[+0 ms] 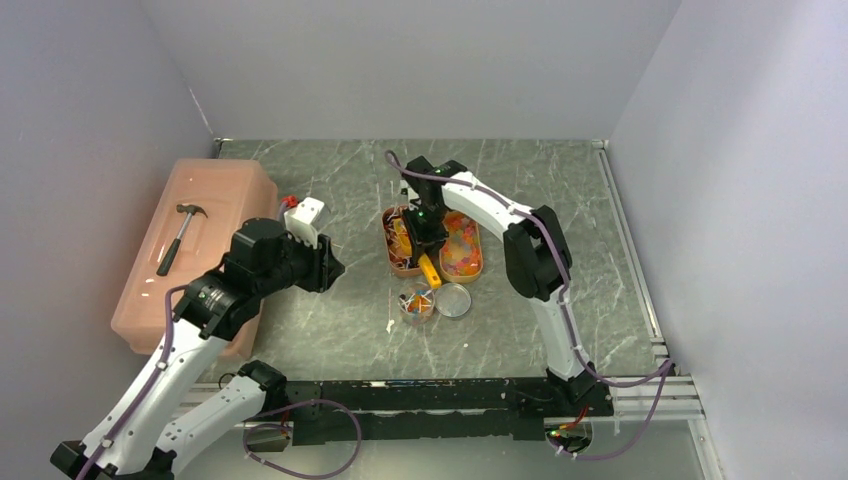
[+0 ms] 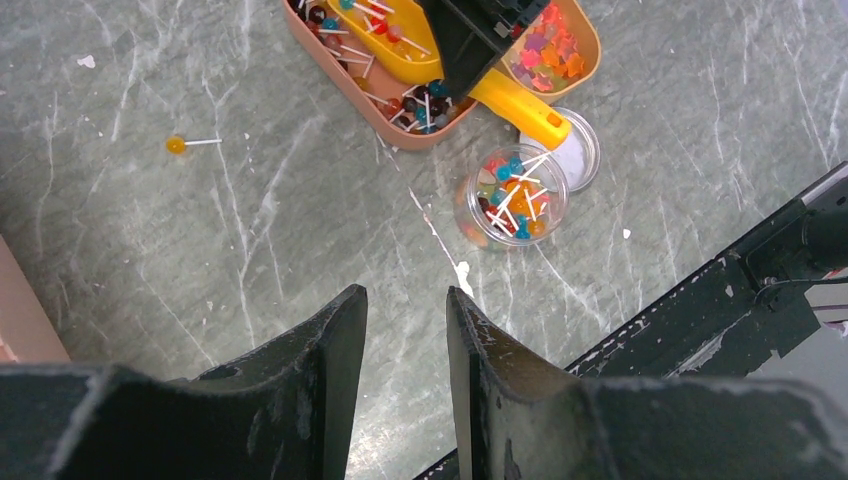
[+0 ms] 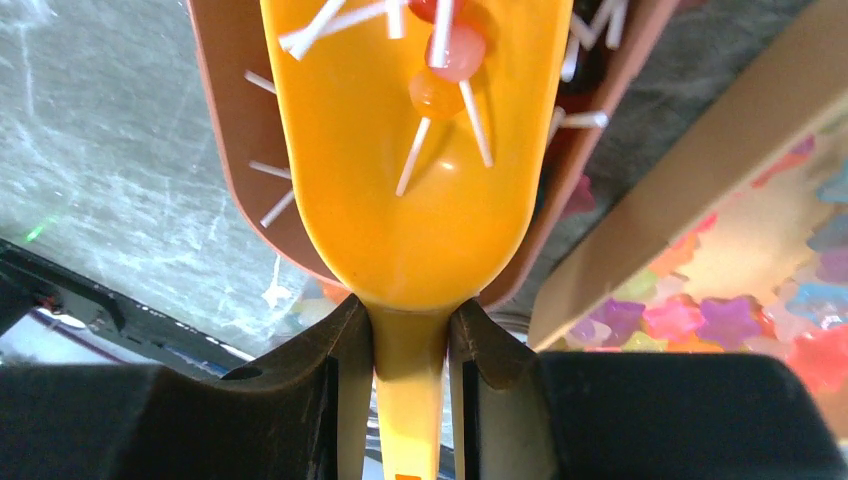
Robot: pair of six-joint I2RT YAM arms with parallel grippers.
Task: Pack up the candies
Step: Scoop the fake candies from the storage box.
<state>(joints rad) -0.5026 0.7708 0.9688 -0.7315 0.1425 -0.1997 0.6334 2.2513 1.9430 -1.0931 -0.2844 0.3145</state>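
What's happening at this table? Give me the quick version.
The right end effector is clamped on the handle of a yellow-orange plastic scoop, which sits over an oval orange tray with a few stick candies in its bowl. A small clear round jar, partly filled with candies, stands open near the tray, its lid beside it. The left end effector hangs open above the table, holding nothing.
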